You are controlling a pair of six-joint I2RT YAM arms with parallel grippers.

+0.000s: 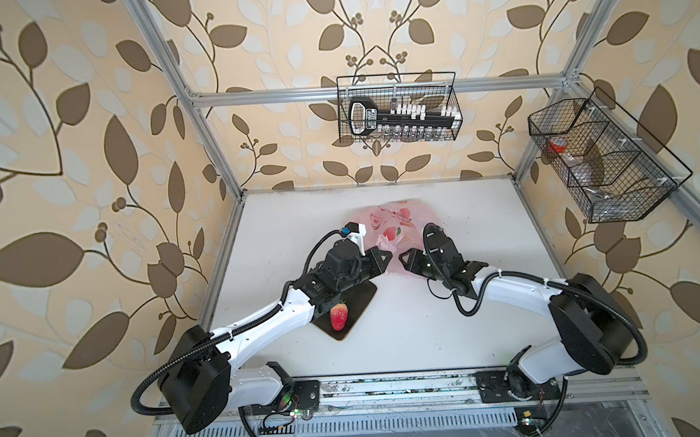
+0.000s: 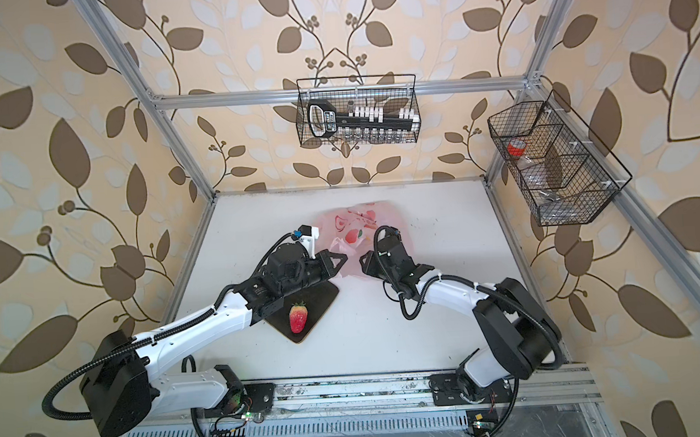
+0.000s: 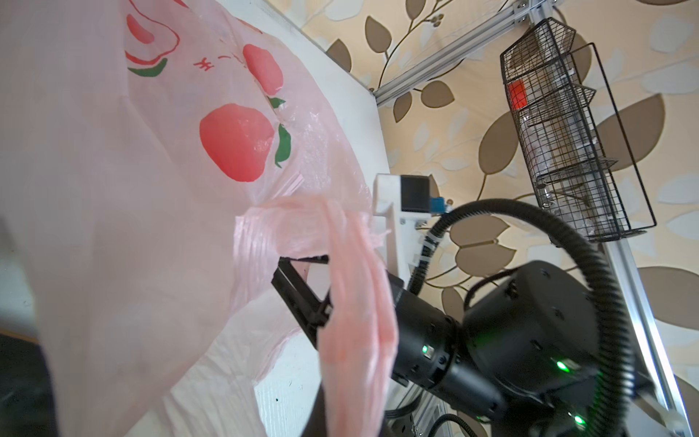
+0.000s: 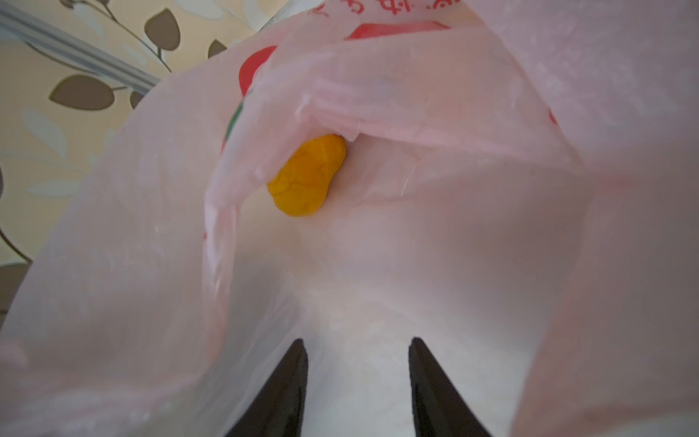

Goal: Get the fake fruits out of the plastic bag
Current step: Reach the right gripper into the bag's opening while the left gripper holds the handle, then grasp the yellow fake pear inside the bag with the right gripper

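On the dark mat [image 1: 363, 294] lies 1 strawberry [image 1: 339, 316], outside the 1 plastic bag [image 1: 394, 225] just behind it. Only the right wrist view shows 1 yellow fruit [image 4: 308, 176] inside the bag — both top views hide it. 2 grippers meet at the bag's mouth: left gripper [image 1: 386, 260] pinched on its film, right gripper [image 4: 356, 342] partly spread — empty.

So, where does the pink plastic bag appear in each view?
Top views: plastic bag, far middle of the table.
Left wrist: plastic bag fills over half the picture, print showing.
Right wrist: plastic bag surrounds the picture; yellow-orange fruit inside.
Shared landmark: wire basket, though absent from right wrist.
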